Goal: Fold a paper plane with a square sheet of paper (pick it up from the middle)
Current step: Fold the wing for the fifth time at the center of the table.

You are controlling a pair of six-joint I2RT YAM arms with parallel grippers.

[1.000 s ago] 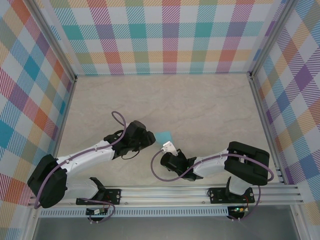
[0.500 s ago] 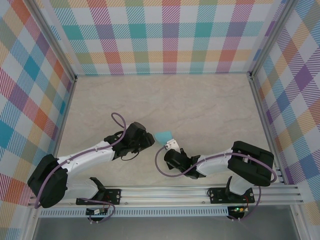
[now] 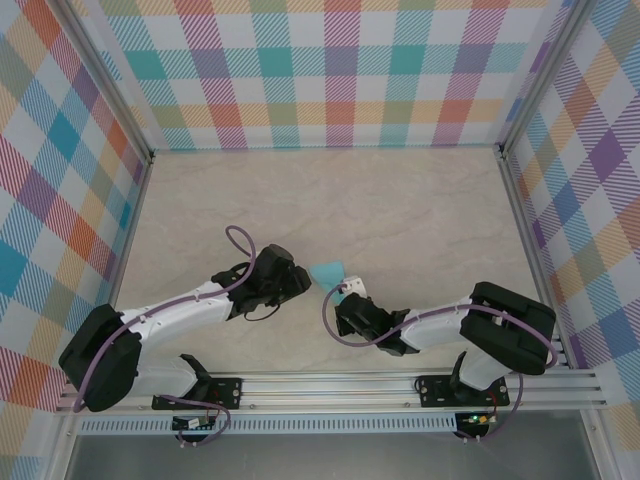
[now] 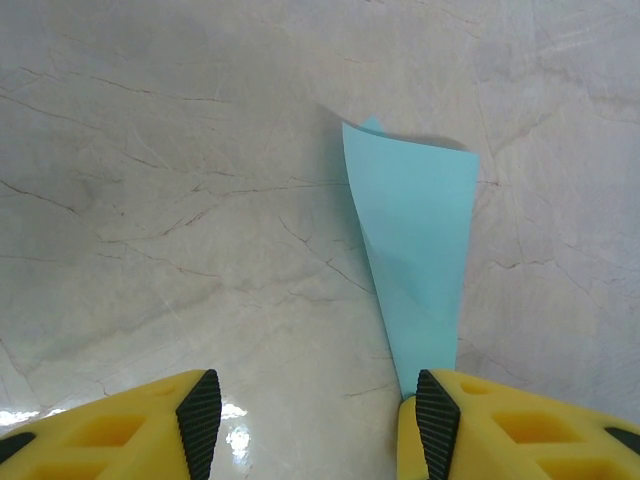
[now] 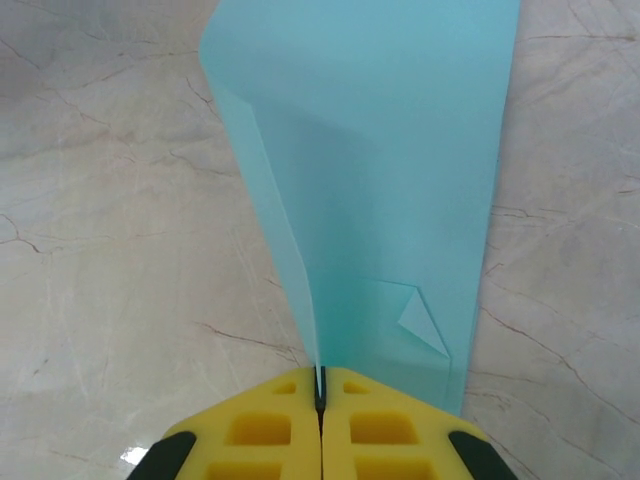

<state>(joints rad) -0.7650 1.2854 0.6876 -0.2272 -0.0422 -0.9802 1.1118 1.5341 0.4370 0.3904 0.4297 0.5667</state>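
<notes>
I hold the paper plane (image 5: 380,180) in my right fingers (image 5: 345,405), which are shut tight on the near end of its folded edge. It rises off the table (image 3: 400,200) and fans away from me, about midway between the left and right edges and nearer the near edge than the far one. My left fingers (image 4: 200,415) stand partly open and hold nothing. One pad sits just beside the sheet's narrow end, though I cannot tell if it touches. The light cyan paper is feather-light and thin, and I judge it floppy. One layer bows out from the fold and a small corner (image 5: 420,322) is dog-eared, so it will sag or twist wherever I leave it unsupported. It should neither slip from rubber pads nor break, but any hard squeeze or tug will leave a crease or tear that spoils the fold lines. The safest hold is on the doubled fold itself, close to the middle of its length, pinched lightly with both pads flat, and the second hand should take the free edge.
</notes>
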